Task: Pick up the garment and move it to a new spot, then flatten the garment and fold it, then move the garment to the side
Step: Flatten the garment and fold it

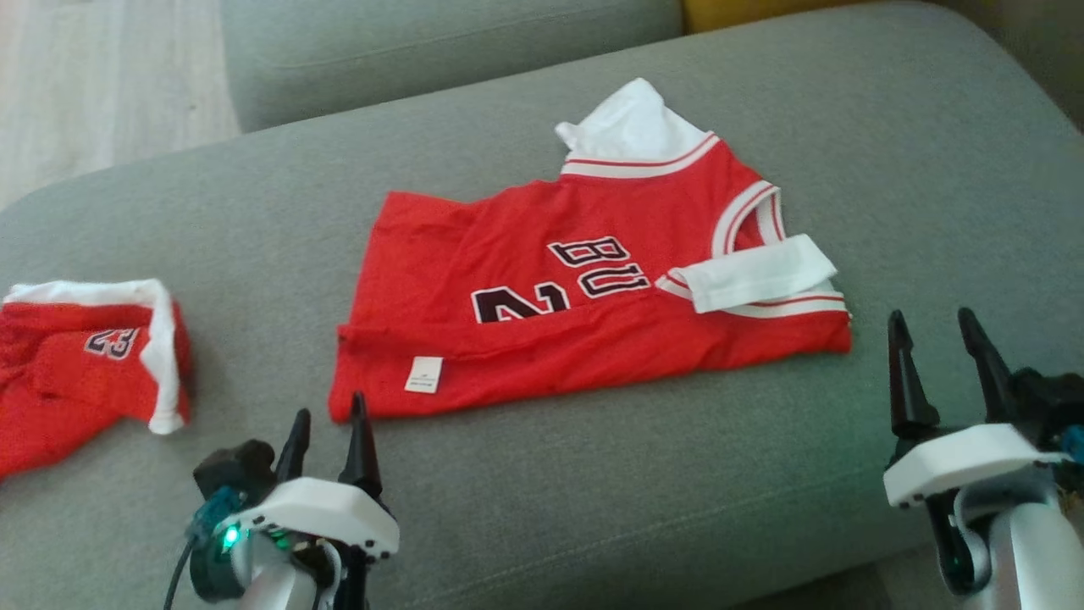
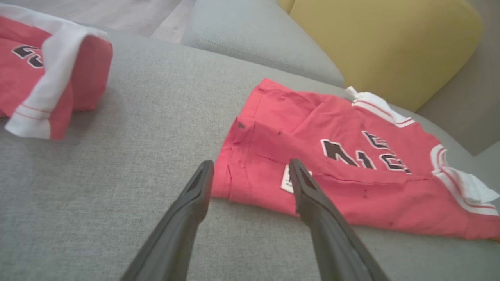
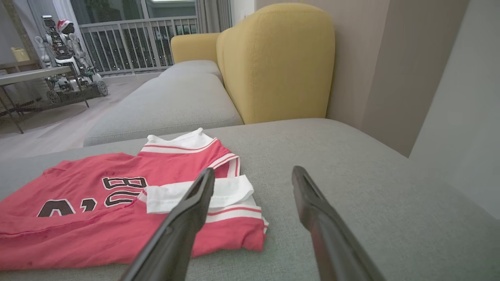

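The garment (image 1: 584, 296) is a red jersey with white sleeves and dark lettering, lying folded lengthwise on the grey cushion (image 1: 593, 474). Its hem corner with a white label faces my left gripper (image 1: 329, 434), which hovers open just short of that corner. In the left wrist view the garment (image 2: 343, 164) lies just beyond the open left gripper (image 2: 250, 171), the right fingertip over the label. My right gripper (image 1: 936, 330) stands open to the right of the collar end, apart from the cloth. The right wrist view shows the garment (image 3: 117, 203) left of the open right gripper (image 3: 252, 177).
A second red piece of clothing with a white band (image 1: 85, 356) lies crumpled at the cushion's left end. A yellow backrest (image 3: 273, 62) rises behind the cushion, with another grey seat (image 3: 168, 101) beyond. The cushion's front edge runs close under both grippers.
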### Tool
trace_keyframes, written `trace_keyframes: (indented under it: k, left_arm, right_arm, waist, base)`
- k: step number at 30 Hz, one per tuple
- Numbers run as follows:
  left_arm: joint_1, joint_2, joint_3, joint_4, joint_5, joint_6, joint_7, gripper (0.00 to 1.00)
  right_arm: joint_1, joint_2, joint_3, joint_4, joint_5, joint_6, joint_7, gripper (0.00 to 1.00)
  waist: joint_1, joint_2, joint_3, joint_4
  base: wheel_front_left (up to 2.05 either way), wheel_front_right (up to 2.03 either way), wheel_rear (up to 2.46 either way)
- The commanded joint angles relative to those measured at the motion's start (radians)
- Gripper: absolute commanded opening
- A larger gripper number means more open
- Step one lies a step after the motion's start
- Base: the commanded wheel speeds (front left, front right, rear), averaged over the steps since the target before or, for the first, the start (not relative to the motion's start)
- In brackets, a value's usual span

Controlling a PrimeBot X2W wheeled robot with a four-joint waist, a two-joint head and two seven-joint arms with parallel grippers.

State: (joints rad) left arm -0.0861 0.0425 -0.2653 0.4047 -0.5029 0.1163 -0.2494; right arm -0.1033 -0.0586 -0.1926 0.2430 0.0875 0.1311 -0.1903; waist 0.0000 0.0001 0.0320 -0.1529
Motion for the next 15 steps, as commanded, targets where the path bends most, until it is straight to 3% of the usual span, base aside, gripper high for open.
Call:
trace_keyframes:
  k: [1,8,15]
  left_arm:
    - [-0.063,0.008,0.043,0.001,0.011,0.013,-0.012,1.0]
    - [-0.154,0.008,0.073,0.166,0.029,0.045,-0.012,1.0]
    - [-0.25,0.008,0.068,0.335,0.051,0.033,-0.012,1.0]
  right_arm:
    - [-0.017,0.005,0.033,-0.055,-0.001,0.0,0.006,1.0]
    - [-0.003,0.008,0.058,-0.135,0.015,0.0,0.028,1.0]
    - [-0.01,0.008,0.064,-0.178,0.017,0.0,0.036,1.0]
  waist:
    - [0.0,-0.0001,0.014,-0.023]
    - [0.0,-0.0001,0.052,-0.07]
    - [0.0,-0.0001,0.091,-0.101]
  base:
    - [0.0,0.0,0.0]
    - [0.0,0.0,0.0]
    - [0.0,0.0,0.0]
